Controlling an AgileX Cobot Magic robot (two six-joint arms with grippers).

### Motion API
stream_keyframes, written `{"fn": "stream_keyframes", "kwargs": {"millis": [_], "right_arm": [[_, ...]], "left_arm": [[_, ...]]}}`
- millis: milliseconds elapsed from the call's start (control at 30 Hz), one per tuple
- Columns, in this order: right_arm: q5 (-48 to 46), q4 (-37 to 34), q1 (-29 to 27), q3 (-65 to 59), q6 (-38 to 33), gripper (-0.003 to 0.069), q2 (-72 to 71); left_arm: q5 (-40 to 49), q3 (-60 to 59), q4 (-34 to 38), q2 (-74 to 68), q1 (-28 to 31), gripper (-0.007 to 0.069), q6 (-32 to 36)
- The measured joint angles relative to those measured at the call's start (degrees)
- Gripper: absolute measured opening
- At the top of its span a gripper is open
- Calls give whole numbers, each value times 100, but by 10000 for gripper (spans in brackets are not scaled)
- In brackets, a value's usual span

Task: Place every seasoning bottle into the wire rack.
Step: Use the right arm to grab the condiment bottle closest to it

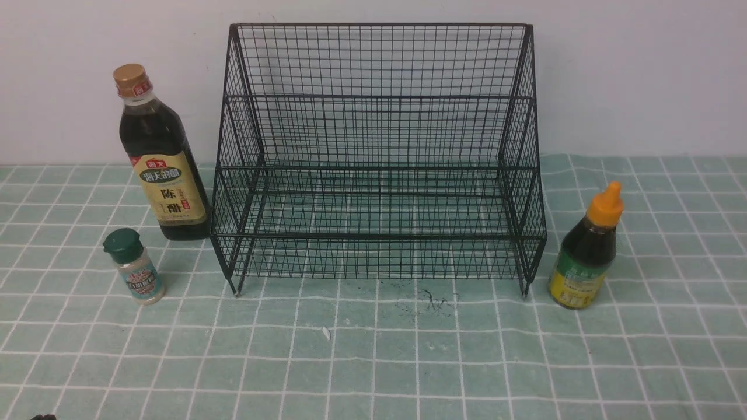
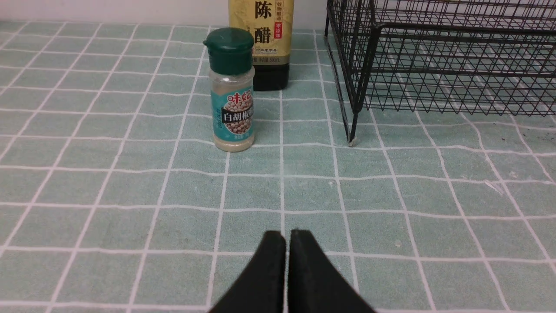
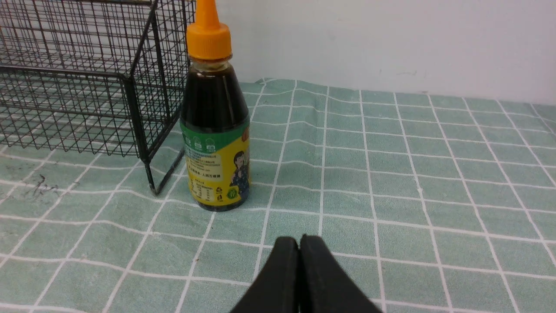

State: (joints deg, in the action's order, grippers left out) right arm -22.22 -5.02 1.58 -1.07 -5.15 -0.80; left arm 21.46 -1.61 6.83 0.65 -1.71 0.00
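The black wire rack [image 1: 379,157] stands in the middle at the back, with nothing in either tier. Left of it stands the tall dark vinegar bottle [image 1: 159,157] with a gold cap, and in front of that the small green-lidded shaker [image 1: 135,268]. Right of the rack stands the squat dark bottle [image 1: 588,251] with an orange nozzle. My left gripper [image 2: 286,237] is shut and empty, low over the cloth, well short of the shaker [image 2: 231,89]. My right gripper [image 3: 299,241] is shut and empty, a little short of the orange-nozzled bottle [image 3: 216,117].
A green cloth with a white grid [image 1: 373,361] covers the table, and a white wall rises behind. Dark smudges [image 1: 429,302] mark the cloth just before the rack. The rack's front legs [image 2: 352,139] [image 3: 152,189] stand close to the shaker and the squat bottle.
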Motion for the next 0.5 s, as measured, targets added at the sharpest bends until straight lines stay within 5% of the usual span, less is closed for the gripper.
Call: {"fn": "stream_keyframes", "kwargs": {"millis": [500], "right_arm": [[0, 0, 0, 0, 0, -13, 0]], "left_arm": [[0, 0, 0, 0, 0, -6, 0]]}}
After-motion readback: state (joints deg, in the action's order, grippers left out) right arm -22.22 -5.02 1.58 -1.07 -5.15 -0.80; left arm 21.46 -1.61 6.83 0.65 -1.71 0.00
